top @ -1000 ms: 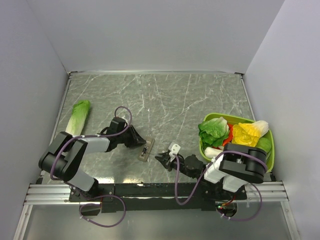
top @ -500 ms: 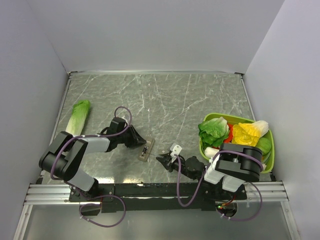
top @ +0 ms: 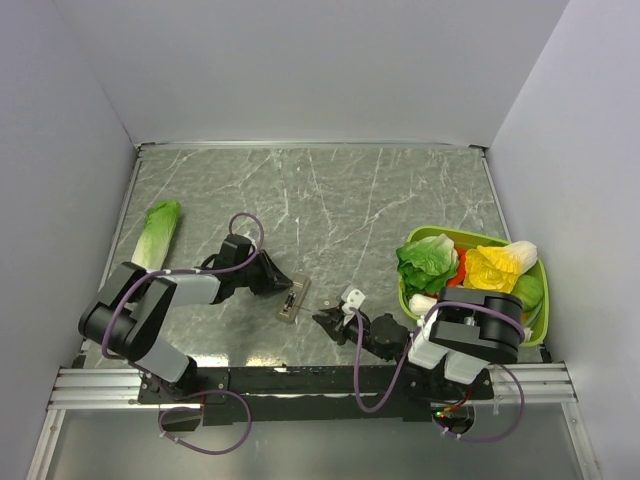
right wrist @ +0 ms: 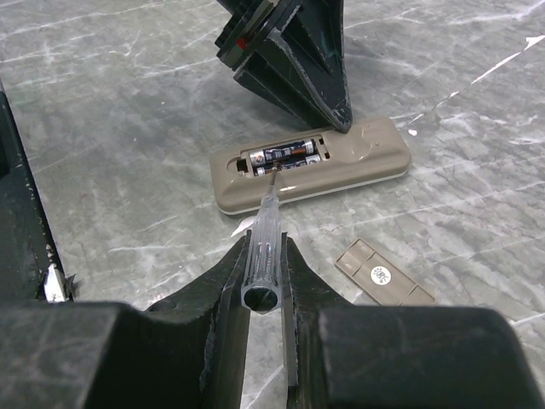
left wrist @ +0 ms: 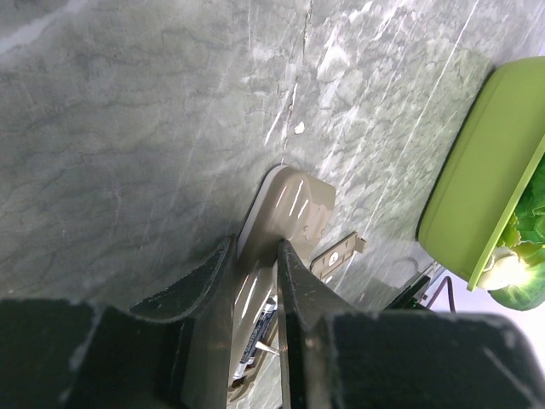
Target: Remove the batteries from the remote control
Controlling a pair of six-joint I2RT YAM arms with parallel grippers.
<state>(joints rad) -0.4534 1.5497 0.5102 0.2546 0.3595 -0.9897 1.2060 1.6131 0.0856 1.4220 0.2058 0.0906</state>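
the left gripper (right wrist: 328, 106) pins the grey-tan remote control (right wrist: 311, 170) on the marble table (top: 330, 200), while the right gripper (right wrist: 262, 285), clamped on a clear-handled screwdriver (right wrist: 264, 234), touches its tip to the dark batteries (right wrist: 285, 156).

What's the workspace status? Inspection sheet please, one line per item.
Surface: grey marbled table, dry.
Job's things: remote control lies back up, cover off; batteries are in the bay; loose cover lies beside it.
Clutter: cabbage far left; green bin of toy vegetables right.
Grippers: left tool clamps the remote; right tool is shut on a clear-handled screwdriver, tip at the bay.
Cables: purple cables on both arms.
Surroundings: plain white walls.
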